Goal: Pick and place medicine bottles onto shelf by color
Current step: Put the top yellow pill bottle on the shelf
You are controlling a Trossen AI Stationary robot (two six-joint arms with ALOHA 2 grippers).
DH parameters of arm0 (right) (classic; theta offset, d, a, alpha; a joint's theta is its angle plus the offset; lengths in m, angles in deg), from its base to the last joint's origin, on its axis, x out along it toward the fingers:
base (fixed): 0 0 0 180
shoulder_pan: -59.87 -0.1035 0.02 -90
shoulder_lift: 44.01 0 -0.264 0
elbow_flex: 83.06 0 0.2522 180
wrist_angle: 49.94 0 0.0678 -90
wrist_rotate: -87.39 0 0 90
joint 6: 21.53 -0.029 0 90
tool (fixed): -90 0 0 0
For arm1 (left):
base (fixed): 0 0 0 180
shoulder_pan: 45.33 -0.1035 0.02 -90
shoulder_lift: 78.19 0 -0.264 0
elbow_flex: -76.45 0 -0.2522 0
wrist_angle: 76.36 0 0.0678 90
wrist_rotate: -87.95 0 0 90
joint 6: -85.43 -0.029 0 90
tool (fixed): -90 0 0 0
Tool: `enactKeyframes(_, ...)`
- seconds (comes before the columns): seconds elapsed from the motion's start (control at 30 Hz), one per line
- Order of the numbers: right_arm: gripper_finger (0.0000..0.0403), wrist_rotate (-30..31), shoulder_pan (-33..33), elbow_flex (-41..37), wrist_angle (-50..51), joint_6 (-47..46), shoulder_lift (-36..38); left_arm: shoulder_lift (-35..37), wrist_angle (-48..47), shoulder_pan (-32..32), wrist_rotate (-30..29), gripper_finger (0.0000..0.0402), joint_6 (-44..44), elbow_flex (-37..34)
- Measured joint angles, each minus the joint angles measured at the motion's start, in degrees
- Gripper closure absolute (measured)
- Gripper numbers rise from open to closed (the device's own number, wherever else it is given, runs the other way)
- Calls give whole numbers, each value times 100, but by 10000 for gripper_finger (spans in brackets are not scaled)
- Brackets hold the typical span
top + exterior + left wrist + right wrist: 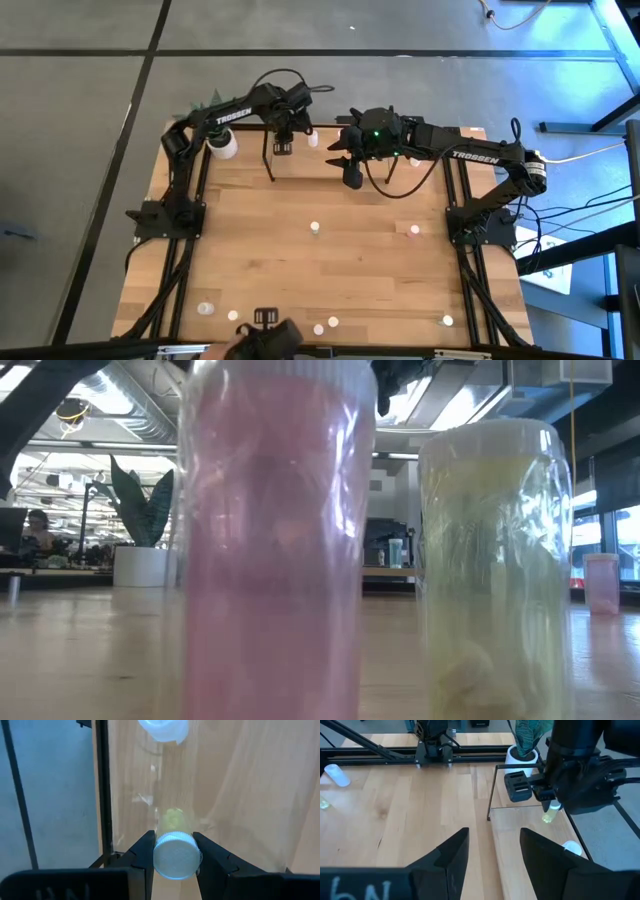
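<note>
Bottle (174, 854), yellowish w/ white cap, light, rigid, slick, is hanging over shelf (300, 150) at desk's 12 o'clock; left end effector (174, 851) is pinching it by cap. Right end effector (492, 855) is idling part-open, empty.

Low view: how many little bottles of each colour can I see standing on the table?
Pink bottles: 2, one close up and one far off at the right
Yellowish bottle: 1, close up
Total: 3
</note>
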Motion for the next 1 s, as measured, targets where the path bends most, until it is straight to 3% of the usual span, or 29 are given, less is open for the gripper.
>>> enactKeyframes(0.37,224,832,-2,0,0,-277,0,-199,41,-60,69,308,-39,-2)
enactKeyframes(0.7,224,800,-2,0,160,-873,0,-193,57,-75,68,308,3,-2)
enactKeyframes(1.0,224,798,-2,0,709,-872,0,-193,79,-75,68,308,16,-2)
